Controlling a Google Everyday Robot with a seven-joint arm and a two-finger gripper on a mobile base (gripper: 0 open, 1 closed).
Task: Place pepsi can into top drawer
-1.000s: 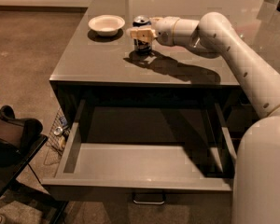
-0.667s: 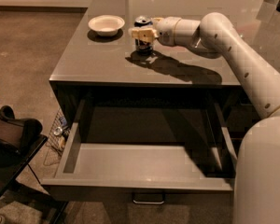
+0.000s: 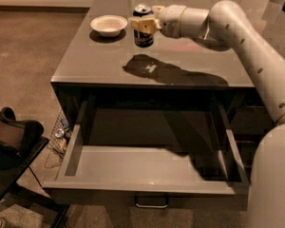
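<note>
The pepsi can (image 3: 143, 38) is dark blue with a silver top and hangs a little above the grey counter (image 3: 109, 61) near its back middle; its shadow lies apart from it on the counter top. My gripper (image 3: 142, 24) reaches in from the right and is shut around the can's upper half. The top drawer (image 3: 142, 187) is pulled wide open below the counter's front edge. Its grey floor is bare and its metal bar handle (image 3: 151, 204) shows at the front.
A white bowl (image 3: 108, 24) sits on the counter just left of the can. My white arm (image 3: 247, 37) spans the counter's right side. A black chair-like object (image 3: 12, 141) and a wire basket (image 3: 61, 134) stand on the carpet left of the drawer.
The gripper has lifted the pepsi can off the counter; its shadow now lies separate from it. The drawer and bowl have not moved.
</note>
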